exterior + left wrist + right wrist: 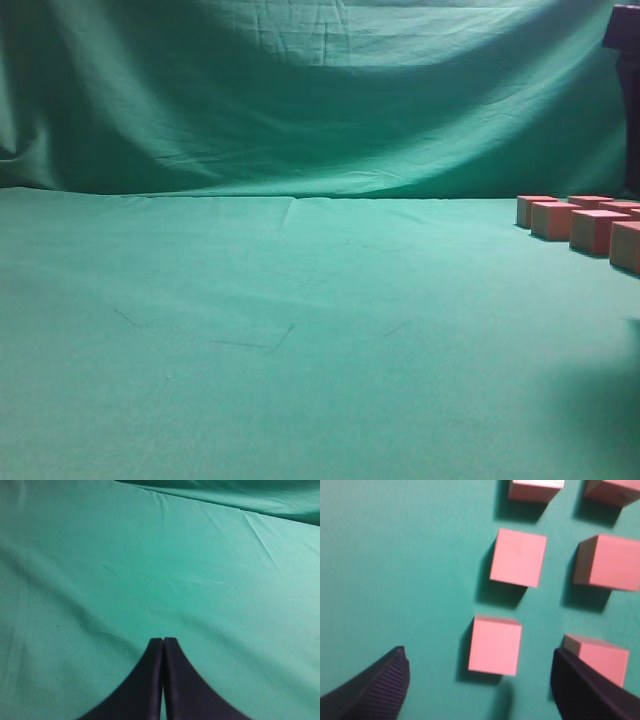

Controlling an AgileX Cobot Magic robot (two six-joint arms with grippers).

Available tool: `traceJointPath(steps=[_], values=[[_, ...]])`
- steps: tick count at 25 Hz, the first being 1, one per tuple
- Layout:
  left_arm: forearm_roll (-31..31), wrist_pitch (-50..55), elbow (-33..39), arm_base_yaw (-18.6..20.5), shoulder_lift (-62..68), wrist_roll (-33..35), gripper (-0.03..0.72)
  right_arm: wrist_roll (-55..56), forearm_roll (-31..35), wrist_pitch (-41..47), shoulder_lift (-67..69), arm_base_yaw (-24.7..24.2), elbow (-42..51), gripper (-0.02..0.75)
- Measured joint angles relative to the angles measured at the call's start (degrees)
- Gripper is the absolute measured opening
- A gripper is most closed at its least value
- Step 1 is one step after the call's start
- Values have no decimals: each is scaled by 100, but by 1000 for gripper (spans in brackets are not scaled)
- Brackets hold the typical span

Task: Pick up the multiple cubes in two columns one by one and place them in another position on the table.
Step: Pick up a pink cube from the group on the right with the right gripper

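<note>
pink cubes (496,646) sit under the spread right gripper (480,680); left gripper (163,645) pinched together.

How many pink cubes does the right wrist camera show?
6, in two columns. Left column: near, middle, far, cut by the top edge. Right column: near, partly behind a finger, middle, far. More may lie out of frame.

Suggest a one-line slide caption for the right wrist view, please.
Open right gripper hovering above six pink cubes arranged in two columns on green cloth.
</note>
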Motion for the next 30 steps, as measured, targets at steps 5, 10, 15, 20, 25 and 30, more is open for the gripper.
traceJointPath(steps=[5,10,15,20,25,30], values=[[0,0,0,0,0,0,0,34,-13,-265,214,0,-8,523],[0,0,0,0,0,0,0,200,-181,-440,555,0,-8,523],[0,0,0,0,0,0,0,252,-220,-634,896,0,-8,523],[0,0,0,0,0,0,0,252,-220,-706,1105,0,-8,403],[0,0,0,0,0,0,0,265,-220,-457,1147,0,-137,265],[0,0,0,0,0,0,0,48,221,715,1147,0,-933,265]])
